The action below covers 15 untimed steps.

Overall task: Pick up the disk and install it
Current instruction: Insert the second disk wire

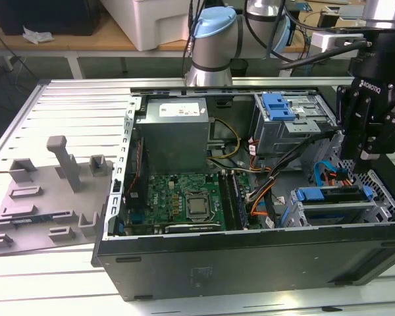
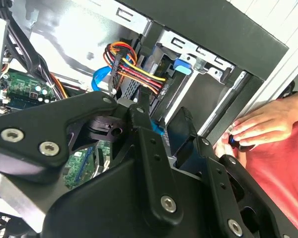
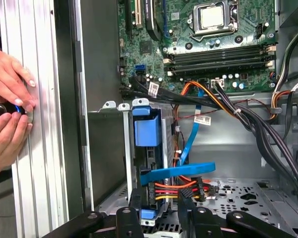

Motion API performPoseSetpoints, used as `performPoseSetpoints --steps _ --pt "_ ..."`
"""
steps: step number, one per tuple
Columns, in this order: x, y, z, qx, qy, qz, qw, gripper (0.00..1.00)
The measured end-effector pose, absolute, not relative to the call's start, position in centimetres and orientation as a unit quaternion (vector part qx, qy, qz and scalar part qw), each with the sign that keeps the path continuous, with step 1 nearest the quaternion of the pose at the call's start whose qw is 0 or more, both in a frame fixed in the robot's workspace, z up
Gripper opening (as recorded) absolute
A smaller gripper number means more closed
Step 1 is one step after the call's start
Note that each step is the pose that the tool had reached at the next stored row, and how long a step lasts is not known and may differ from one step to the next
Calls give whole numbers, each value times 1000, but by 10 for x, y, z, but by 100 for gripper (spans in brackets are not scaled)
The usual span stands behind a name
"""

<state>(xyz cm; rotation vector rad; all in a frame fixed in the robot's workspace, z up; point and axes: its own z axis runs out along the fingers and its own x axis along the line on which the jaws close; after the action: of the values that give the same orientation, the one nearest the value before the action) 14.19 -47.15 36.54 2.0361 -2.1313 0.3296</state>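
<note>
1. Far off to the exterior view's left of the gripper (image 1: 367, 157), a grey tray (image 1: 46, 197) of moulded holders lies on the slatted desk (image 1: 66, 105).
2. The open computer case (image 1: 250, 263) lies between them, its green circuit board (image 1: 184, 201) and grey power box (image 1: 174, 131) well apart from the gripper.
3. The disk (image 1: 329, 203) sits in the drive cage just below the gripper; in the first wrist view its blue rail (image 3: 147, 130) lies just ahead of the fingers (image 3: 135, 204).
4. The fingers stand apart, holding nothing.
5. A person's hands (image 3: 7, 106) rest beside the case.
</note>
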Motion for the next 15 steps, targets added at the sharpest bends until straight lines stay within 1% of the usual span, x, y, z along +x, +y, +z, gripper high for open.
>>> performPoseSetpoints --steps 15 --pt "130 -472 365 684 -716 111 88 42"
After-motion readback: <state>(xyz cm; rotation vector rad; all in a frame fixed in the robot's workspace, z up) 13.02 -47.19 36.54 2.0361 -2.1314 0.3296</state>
